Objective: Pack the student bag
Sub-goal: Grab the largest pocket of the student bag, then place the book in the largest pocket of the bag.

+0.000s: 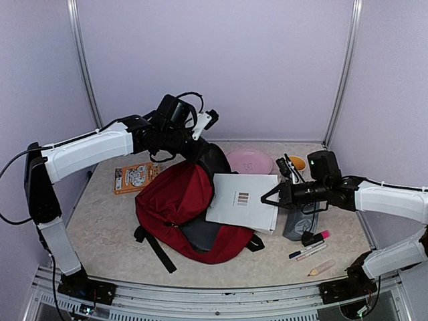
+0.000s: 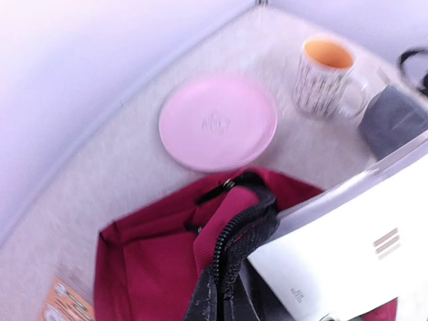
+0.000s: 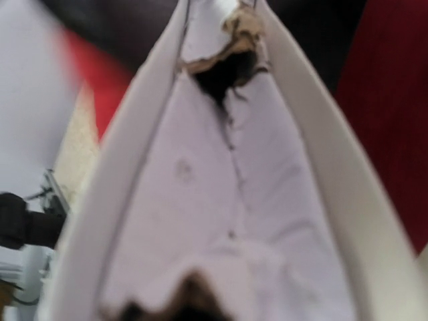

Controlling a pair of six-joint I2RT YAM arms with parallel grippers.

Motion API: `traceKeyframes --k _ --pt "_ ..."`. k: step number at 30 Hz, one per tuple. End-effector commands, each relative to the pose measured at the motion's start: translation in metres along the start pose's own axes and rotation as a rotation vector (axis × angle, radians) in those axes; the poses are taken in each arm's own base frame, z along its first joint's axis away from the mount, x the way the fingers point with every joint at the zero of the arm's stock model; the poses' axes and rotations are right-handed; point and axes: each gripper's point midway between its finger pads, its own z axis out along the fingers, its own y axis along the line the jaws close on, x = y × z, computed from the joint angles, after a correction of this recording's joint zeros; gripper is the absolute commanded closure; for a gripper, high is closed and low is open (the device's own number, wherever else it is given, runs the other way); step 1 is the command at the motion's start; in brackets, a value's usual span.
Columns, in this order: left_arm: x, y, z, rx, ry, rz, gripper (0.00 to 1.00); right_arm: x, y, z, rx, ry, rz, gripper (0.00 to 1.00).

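Backpack at mid-table, long axis running far to near, open mouth at far end, facing right toward white book. Left gripper pinched on its black zip rim, holding it raised. Right gripper clamped on book's right edge

Pale lilac booth with a speckled beige tabletop.
Plain lilac back wall beyond the left gripper; matching side walls outboard of each gripper. Two silver metal posts at the back corners, one left of the left gripper, one beyond the right gripper. Table under both grippers, matte, stone-look. Metal rail along the near edge, behind both grippers. Light soft and even, shadows faint.
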Motion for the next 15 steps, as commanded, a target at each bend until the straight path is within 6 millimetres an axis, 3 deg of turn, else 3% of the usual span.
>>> traceKeyframes --k 1,3,8,10,15 --pt "-0.059 -0.009 -0.049 -0.008 -0.175 0.072 1.0 0.001 0.023 0.003 -0.129 -0.004 0.148 1.0" --pt "-0.073 -0.026 -0.06 0.037 -0.215 0.093 1.0 0.005 0.025 0.006 -0.126 -0.017 0.192 1.0" --pt "-0.097 -0.052 -0.083 0.135 -0.297 0.074 1.0 0.018 -0.001 0.016 -0.07 -0.06 0.354 1.0" --pt "-0.104 -0.057 -0.092 0.155 -0.327 0.075 1.0 0.007 -0.001 0.02 -0.103 -0.115 0.392 1.0" --pt "-0.116 -0.073 -0.11 0.21 -0.385 0.087 1.0 -0.048 0.013 0.039 -0.139 -0.257 0.358 1.0"
